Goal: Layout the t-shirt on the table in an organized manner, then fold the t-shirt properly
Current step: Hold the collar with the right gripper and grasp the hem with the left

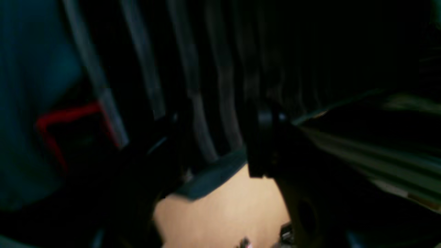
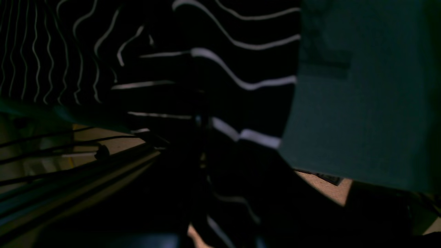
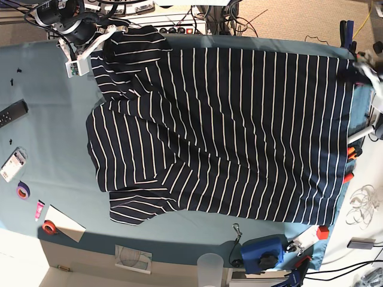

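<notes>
The dark navy t-shirt with thin white stripes lies spread across the teal table, one sleeve creased at the front left. My right gripper is at the shirt's far-left corner, and the right wrist view shows it shut on bunched striped fabric at the table edge. My left gripper is blurred at the shirt's far-right corner. In the left wrist view its two dark fingers stand apart over the striped cloth, with nothing pinched between them.
A remote control, tape rolls and a white card lie along the table's left side. At the front edge are a clear cup, a blue device and a red block. Cables crowd the back.
</notes>
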Available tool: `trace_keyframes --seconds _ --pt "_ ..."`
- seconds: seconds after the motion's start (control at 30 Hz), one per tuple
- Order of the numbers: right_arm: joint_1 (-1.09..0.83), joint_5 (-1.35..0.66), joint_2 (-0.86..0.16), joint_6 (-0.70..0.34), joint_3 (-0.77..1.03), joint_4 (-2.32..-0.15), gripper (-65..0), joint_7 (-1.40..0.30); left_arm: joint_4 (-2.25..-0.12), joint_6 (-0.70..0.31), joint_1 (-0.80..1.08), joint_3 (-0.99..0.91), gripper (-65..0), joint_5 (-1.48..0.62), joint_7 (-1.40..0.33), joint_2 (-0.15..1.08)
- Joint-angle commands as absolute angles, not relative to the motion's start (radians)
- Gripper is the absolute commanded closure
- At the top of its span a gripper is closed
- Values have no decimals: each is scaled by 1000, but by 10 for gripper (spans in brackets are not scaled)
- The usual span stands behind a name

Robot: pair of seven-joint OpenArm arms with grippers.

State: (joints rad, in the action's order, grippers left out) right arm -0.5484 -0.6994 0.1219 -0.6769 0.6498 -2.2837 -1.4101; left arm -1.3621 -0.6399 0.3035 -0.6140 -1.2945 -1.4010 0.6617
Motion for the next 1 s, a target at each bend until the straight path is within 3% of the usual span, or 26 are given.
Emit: trace_keyframes --seconds 0.0,0.57,0.77,0.97 --pt "-552 -710 116 -685 655 -2300 0 -1396 -1376 -622 299 -625 -262 -1282 -1392 680" --pt "-552 -707 116 -685 655 -2300 0 -1396 -1399 -577 281 -625 -262 -1156 -1350 665" --pt "-552 -707 116 -685 655 -2300 0 -1396 -1412 -537 283 -625 -262 -976 -1272 665" --pt "-552 -708 116 -685 655 -2300 0 -1396 -1411 -538 306 -624 -262 -996 -1274 653"
